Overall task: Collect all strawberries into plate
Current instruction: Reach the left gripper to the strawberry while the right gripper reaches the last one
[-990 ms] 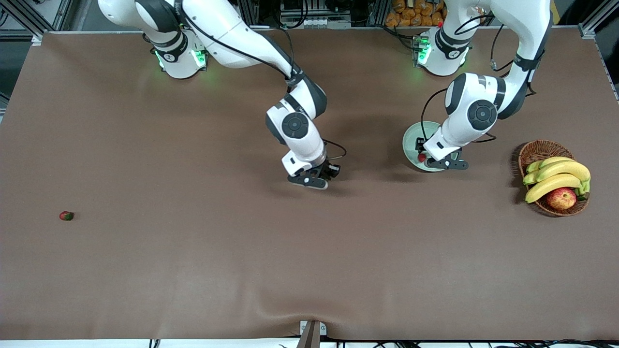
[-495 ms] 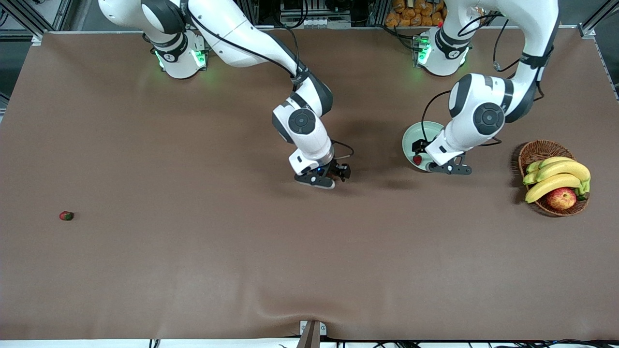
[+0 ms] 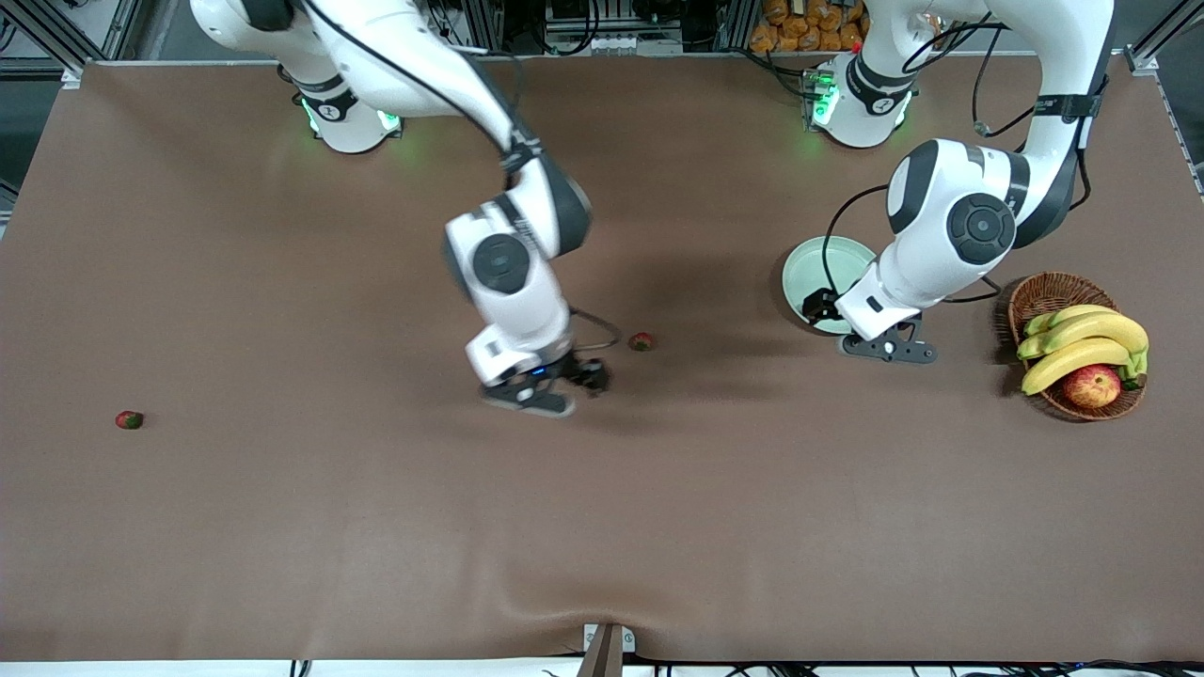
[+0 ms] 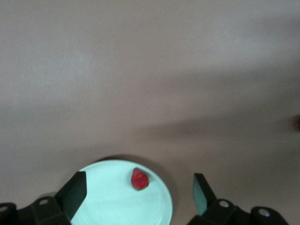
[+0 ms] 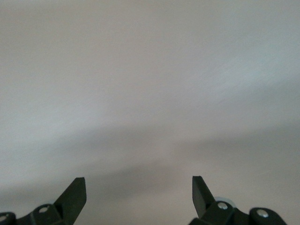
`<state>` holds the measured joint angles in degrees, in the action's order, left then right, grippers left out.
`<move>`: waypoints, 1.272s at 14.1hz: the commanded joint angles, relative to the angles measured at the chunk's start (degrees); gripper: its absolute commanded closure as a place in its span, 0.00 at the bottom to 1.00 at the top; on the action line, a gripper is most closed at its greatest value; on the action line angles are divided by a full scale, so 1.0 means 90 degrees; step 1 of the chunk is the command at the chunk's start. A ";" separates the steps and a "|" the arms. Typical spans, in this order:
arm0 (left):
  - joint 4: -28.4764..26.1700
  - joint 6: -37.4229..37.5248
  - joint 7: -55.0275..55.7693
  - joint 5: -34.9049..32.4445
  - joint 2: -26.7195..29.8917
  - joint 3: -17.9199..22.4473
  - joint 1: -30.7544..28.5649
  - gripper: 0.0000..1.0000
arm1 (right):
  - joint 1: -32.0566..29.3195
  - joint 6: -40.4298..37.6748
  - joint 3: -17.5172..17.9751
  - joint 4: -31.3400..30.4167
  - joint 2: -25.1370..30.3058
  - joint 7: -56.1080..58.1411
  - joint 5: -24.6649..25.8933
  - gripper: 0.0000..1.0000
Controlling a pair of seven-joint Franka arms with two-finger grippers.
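Note:
The pale green plate (image 3: pixel 816 265) sits toward the left arm's end of the table, partly covered by that arm. In the left wrist view one strawberry (image 4: pixel 139 179) lies on the plate (image 4: pixel 108 201). My left gripper (image 3: pixel 820 308) hangs open over the plate's rim (image 4: pixel 138 197) with nothing in it. A second strawberry (image 3: pixel 641 341) lies on the bare table between the plate and my right gripper (image 3: pixel 591 376). That gripper (image 5: pixel 138 197) is open and empty over bare table. A third strawberry (image 3: pixel 129 419) lies near the right arm's end.
A brown wicker basket (image 3: pixel 1044 291) with bananas (image 3: pixel 1082 343) and an apple (image 3: pixel 1091 385) stands at the left arm's end, close beside the left hand. A brown cloth (image 3: pixel 376 527) covers the table.
Both grippers opened. The left one let its strawberry fall onto the plate and rose toward the basket. The right one left a strawberry on the table and swung toward the right arm's end.

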<state>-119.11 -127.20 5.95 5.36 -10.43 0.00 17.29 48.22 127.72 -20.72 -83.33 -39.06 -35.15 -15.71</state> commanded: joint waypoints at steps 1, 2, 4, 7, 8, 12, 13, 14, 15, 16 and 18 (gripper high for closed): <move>0.0859 0.0159 0.0547 -0.0029 -0.0636 -0.0009 0.0402 0.00 | -0.0453 -0.0099 -0.0314 -0.1061 0.0822 0.1565 0.0007 0.00; 0.1123 0.0149 0.0782 -0.0029 -0.0832 -0.0009 0.0578 0.00 | -0.0774 -0.0100 -0.0314 -0.1354 0.1047 0.2035 0.0017 0.00; 0.1621 0.0139 0.1221 -0.0029 -0.1203 0.0000 0.0919 0.00 | -0.1322 -0.0100 -0.0314 -0.1804 0.1350 0.2633 0.0017 0.00; 0.2149 0.0100 0.1769 -0.0049 -0.1614 0.0000 0.1359 0.00 | -0.2171 -0.0100 -0.0324 -0.2274 0.1634 0.3473 0.0017 0.00; 0.2276 0.0032 0.1838 -0.0049 -0.1770 0.0000 0.1486 0.00 | -0.2503 -0.0109 -0.0324 -0.2333 0.1644 0.3746 0.0017 0.00; 0.2637 -0.0485 0.2151 -0.0039 -0.2453 0.0000 0.2043 0.00 | -0.3938 -0.0109 -0.0324 -0.2324 0.1460 0.4840 0.0017 0.00; 0.2716 -0.0679 0.2151 -0.0039 -0.2629 0.0000 0.2150 0.00 | -0.4319 -0.0051 -0.0324 -0.2246 0.1266 0.5249 0.0026 0.00; 0.2727 -0.0981 0.2199 -0.0029 -0.2814 0.0000 0.2268 0.00 | -0.4661 -0.0051 -0.0315 -0.2110 0.1080 0.5707 0.0026 0.00; 0.2727 -0.1264 0.2355 -0.0029 -0.2961 0.0000 0.2385 0.00 | -0.4964 -0.0041 -0.0314 -0.1944 0.0904 0.6089 0.0026 0.00; 0.2727 -0.1451 0.2491 -0.0058 -0.3088 0.0000 0.2415 0.00 | -0.5276 -0.0031 -0.0314 -0.1740 0.0690 0.6479 0.0017 0.00; 0.2727 -0.1628 0.2522 -0.0029 -0.3255 0.0000 0.2464 0.00 | -0.5940 0.0095 -0.0276 -0.1135 0.0124 0.7329 -0.0061 0.00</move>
<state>-96.48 -140.63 27.37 5.37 -37.64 -0.47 38.95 0.04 128.21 -24.81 -100.62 -32.02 24.74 -15.67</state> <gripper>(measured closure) 0.000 0.000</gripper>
